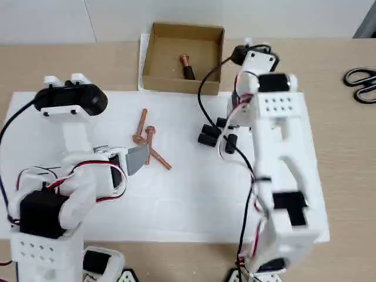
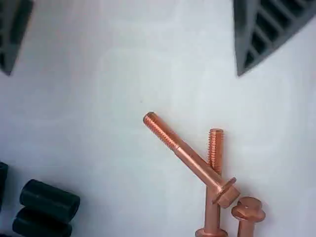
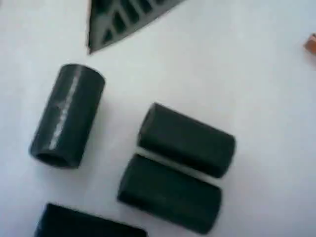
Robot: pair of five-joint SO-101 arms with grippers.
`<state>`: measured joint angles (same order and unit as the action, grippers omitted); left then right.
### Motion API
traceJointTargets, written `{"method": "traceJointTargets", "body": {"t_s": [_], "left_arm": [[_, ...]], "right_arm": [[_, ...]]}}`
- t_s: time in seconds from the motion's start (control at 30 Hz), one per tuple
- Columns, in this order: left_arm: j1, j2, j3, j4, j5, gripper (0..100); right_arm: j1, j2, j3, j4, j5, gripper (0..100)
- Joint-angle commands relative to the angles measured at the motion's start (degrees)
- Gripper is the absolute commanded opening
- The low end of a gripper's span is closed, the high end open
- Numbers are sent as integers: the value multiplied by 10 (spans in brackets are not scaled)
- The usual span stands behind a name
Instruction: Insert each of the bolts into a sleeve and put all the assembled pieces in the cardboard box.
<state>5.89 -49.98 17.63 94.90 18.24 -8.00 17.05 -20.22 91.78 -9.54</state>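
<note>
Plainly, the left hand hangs open with three copper bolts at its one o'clock. It would do best to straddle the top bolt mid-shank, clear of its crossed neighbours. Black sleeves lie at the bolts' three o'clock, under the right hand, whose state I cannot tell.

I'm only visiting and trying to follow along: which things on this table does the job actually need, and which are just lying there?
Part of the job:
copper bolts
black sleeves
cardboard box
assembled piece, already lying in the box

Just lying about:
scissors, off to one side
</note>
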Motion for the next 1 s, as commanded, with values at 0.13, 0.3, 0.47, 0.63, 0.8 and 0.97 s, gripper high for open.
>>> {"method": "traceJointTargets", "body": {"t_s": [0.13, 0.3, 0.47, 0.63, 0.8, 0.97], "left_arm": [[-1, -6, 5, 3, -4, 275], [-2, -6, 29, 3, -4, 275], [-2, -6, 31, 3, -4, 275], [-2, -6, 32, 3, -4, 275], [-2, -6, 32, 3, -4, 275], [-2, -6, 32, 3, -4, 275]], "right_arm": [[-1, 126, -126, 58, -4, 245], [-28, 130, -128, 49, -15, 210], [-44, 140, -127, 49, -15, 209], [-41, 173, -127, 47, -13, 209], [-39, 209, -127, 22, -12, 209], [-35, 228, -127, 15, -11, 208]]}}
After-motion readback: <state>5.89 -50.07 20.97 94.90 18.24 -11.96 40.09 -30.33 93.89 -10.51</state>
